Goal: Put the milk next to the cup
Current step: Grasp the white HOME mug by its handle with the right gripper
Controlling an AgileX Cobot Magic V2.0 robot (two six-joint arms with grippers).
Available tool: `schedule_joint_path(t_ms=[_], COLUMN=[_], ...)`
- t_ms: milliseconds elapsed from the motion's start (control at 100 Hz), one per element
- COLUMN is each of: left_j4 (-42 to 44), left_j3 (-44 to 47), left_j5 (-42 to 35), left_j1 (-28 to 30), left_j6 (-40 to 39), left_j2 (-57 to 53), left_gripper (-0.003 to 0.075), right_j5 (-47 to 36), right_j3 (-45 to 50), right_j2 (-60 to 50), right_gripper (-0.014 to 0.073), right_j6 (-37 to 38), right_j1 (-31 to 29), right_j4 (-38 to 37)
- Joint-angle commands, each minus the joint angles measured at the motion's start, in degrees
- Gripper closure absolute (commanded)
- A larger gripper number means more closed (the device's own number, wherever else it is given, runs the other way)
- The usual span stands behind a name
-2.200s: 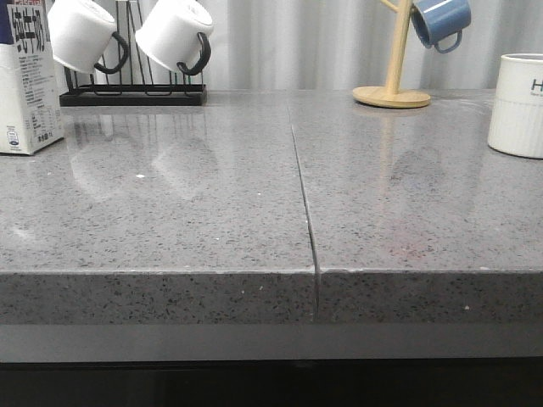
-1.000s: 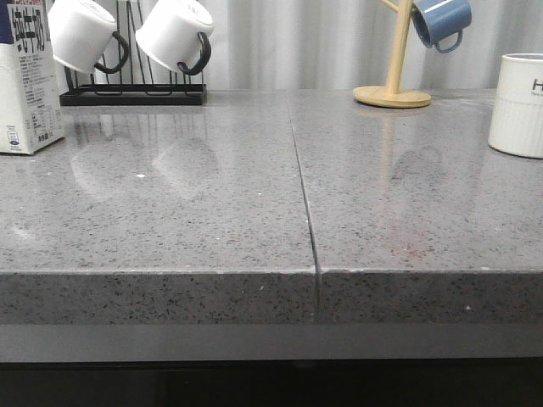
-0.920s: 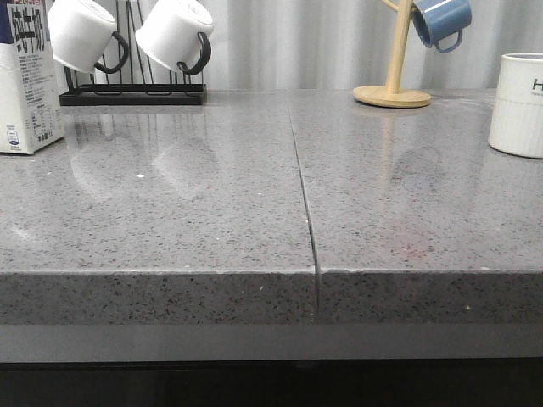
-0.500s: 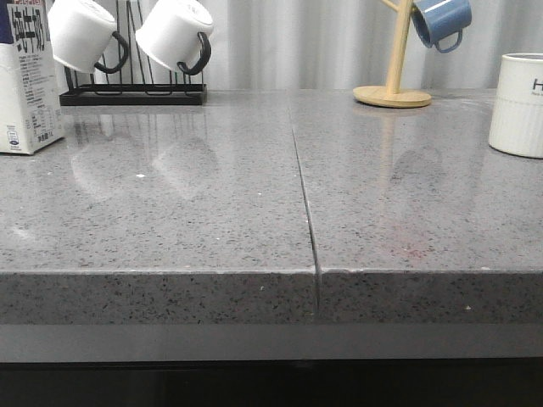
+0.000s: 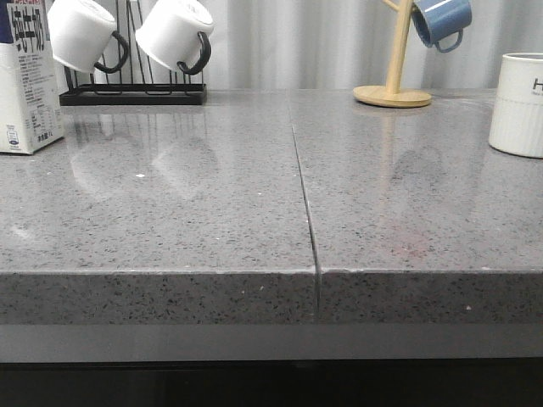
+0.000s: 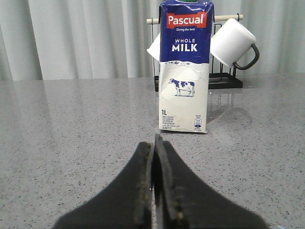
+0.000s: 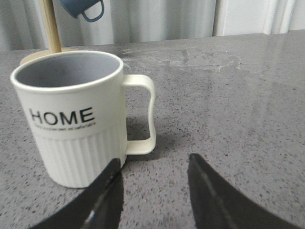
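The tall white milk carton with the dark blue top and small cow picture (image 6: pixel 184 67) stands upright at the far left of the speckled grey stone bench (image 5: pixel 212 203). In the front view only its side panel with black characters shows (image 5: pixel 29 85), cut off by the frame edge. Just behind it sits a black wire rack (image 5: pixel 131 89) hung with plain white mugs with black handles (image 5: pixel 174 34).

Our left tool (image 6: pixel 153 157) faces the carton squarely but sits apart from it, its two dark fingers pressed together and holding nothing. To do this step well, we judge it must spread wide enough for the carton's body, come in level and low on the white section, and close firmly without tipping it toward the rack.

The cream-white ribbed mug lettered "HOME" (image 7: pixel 76 114) stands well apart, at the far right of the bench (image 5: pixel 517 106). Our right tool (image 7: pixel 153 174) is near it, fingers parted and empty, one finger just beside the mug's base. A wooden mug tree (image 5: pixel 393 76) carrying a blue mug (image 5: pixel 441 21) stands behind.

Neither arm shows in the front view. The mug's right half is cropped there, and we cannot tell whether the right finger touches the mug.
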Motion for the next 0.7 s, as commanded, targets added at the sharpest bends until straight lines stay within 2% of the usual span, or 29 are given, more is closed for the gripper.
schedule_joint_path(t_ms=[0, 560, 630, 690], left_j4=[-0.6, -0.6, -0.6, -0.6], left_j3=[2.5, 2.5, 2.5, 2.5], left_j5=[-4.5, -4.5, -4.5, -4.5], left_j1=[0.0, 0.0, 0.0, 0.0], left_j6=[-0.2, -0.2, -0.2, -0.2], left_j2=[-1.7, -1.7, -1.7, -1.7], left_gripper=[0.0741, 0.0741, 0.0741, 0.0741], right_j5=[-6.0, -5.5, -5.2, -4.9], right_j3=[-3.3, -20.1, -22.6, -24.2], right_j2=[1.4, 18.6, 20.9, 22.4], right_gripper=[0.0249, 0.0257, 0.0315, 0.0418], right_j6=[-0.6, -0.6, -0.6, -0.6], right_j1=[-0.3, -0.4, -0.4, -0.4], right_j4=[-0.2, 0.3, 0.2, 0.2])
